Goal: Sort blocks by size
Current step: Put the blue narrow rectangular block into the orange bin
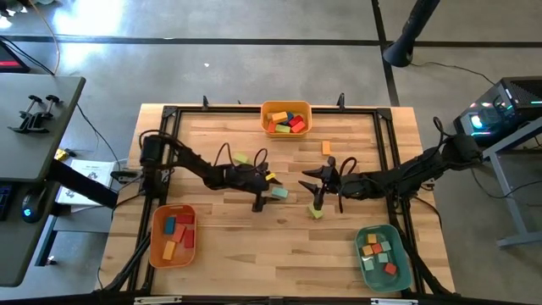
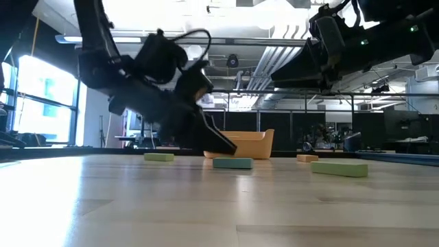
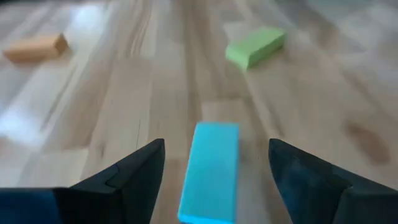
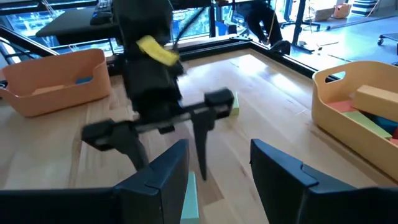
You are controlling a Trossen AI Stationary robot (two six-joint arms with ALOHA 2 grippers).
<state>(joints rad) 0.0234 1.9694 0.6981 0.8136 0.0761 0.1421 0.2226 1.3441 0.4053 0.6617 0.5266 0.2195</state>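
Blocks lie loose on the wooden table (image 1: pixel 229 246) and in three bins. A teal block (image 1: pixel 279 193) rests flat near the middle of the high view, and in the left wrist view the same teal block (image 3: pixel 211 171) lies on the wood between the two dark fingers (image 3: pixel 134 171) of the left gripper (image 1: pixel 264 196), with a clear gap on either side, so that gripper stands open around it and not pressing it. A light green block (image 1: pixel 317 212) lies just to the right and a little lower in the high view, beside the lower finger of the right gripper (image 1: pixel 320 188); whether that gripper touches it cannot be told, and its jaws show a gap between them in the right wrist view with nothing clearly held. Another green block (image 1: pixel 241 158) sits left of centre, higher up, and an orange block (image 1: pixel 326 147) lies toward the upper right of the table. A yellow-orange bin (image 1: pixel 286 119) at the top centre holds a mixed heap of coloured blocks, an orange bin (image 1: pixel 173 235) at the lower left holds mostly red and orange ones with a blue one, and a teal bin (image 1: pixel 381 255) at the lower right holds several smaller pieces. From the low view the teal block (image 2: pixel 232 162) lies flat just in front of the left gripper (image 2: pixel 219 143).
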